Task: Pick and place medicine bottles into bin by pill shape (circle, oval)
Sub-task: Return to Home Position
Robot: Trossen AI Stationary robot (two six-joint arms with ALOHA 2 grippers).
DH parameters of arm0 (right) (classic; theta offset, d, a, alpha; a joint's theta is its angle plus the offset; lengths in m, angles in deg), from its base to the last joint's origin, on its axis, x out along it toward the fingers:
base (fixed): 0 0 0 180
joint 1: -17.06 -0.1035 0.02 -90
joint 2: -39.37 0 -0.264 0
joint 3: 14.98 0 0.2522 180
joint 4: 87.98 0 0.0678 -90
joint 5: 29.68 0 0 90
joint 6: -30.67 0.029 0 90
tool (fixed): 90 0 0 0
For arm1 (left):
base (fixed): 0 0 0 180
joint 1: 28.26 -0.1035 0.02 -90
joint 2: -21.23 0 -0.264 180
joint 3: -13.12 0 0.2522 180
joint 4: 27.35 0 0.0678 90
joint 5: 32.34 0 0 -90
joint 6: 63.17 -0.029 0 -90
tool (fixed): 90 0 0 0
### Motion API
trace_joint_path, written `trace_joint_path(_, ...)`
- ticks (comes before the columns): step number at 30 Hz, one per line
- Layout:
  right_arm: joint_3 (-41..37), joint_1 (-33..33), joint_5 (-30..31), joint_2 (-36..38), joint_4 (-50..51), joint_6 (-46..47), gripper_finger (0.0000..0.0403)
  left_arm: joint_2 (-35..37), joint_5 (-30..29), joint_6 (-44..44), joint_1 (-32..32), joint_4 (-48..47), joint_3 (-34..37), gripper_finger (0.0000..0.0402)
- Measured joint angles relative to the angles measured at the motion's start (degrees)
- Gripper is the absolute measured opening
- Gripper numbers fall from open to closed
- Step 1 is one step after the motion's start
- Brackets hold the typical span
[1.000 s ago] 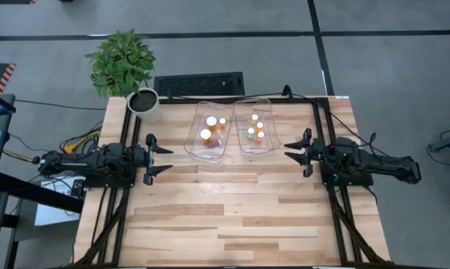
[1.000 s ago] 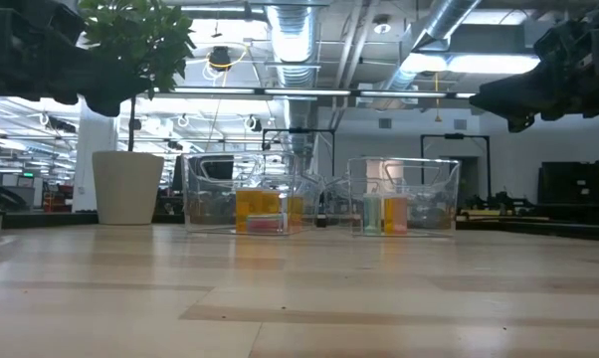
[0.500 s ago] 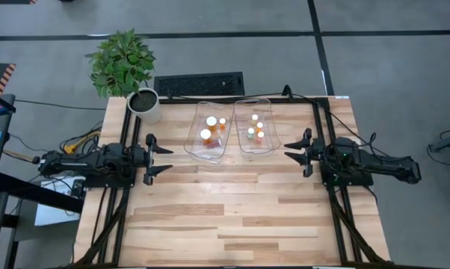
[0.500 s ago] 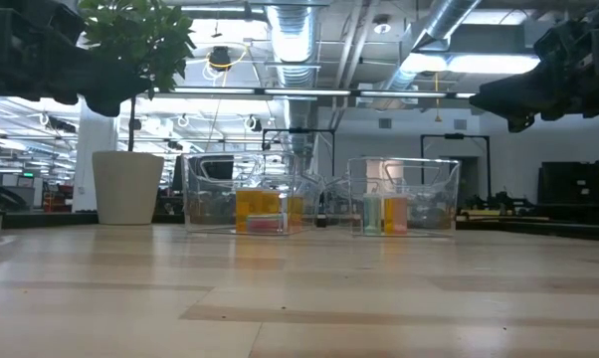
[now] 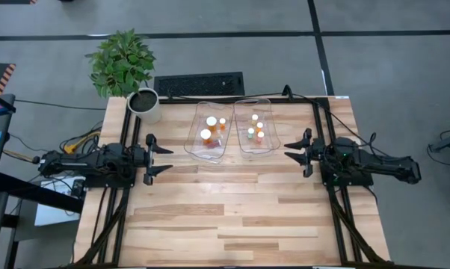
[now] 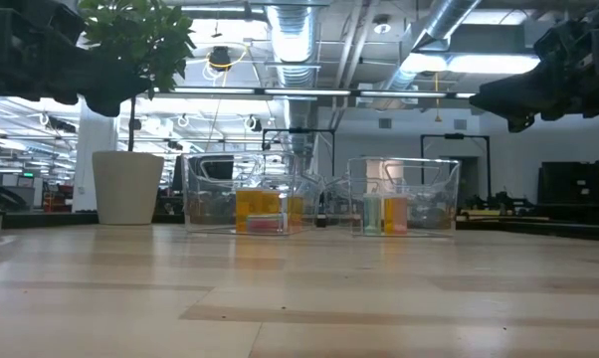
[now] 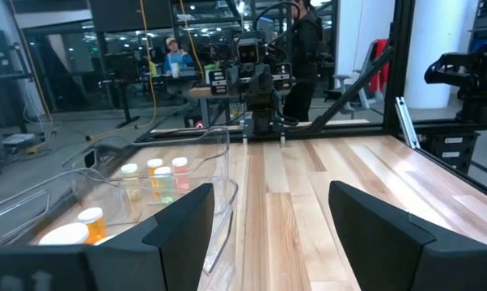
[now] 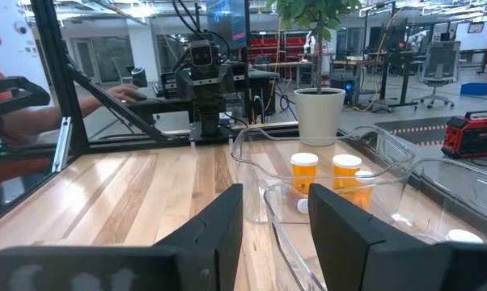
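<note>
Two bins [image 5: 192,128] hold bottles [image 5: 205,134], maybe seven; plant pot [image 5: 144,104] nearby.

Grey floor [image 5: 389,67] with dark lines, black grille [image 5: 199,84]; exposed ceiling ducts [image 6: 292,35], strip lights [image 6: 449,62], desks [image 8: 393,85] behind.

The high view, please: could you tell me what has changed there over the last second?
Nothing visibly changed. The left gripper and right gripper stay open and empty, parked at opposite sides, and the medicine bottles remain inside the two clear bins.
</note>
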Motion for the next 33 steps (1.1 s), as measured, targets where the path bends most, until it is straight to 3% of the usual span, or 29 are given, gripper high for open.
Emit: trace_joint_path(33,0.0,0.0,0.0,0.0,0.02,-0.01,0.0153,0.0,0.0,0.0,0.0,0.0,0.0,0.024)
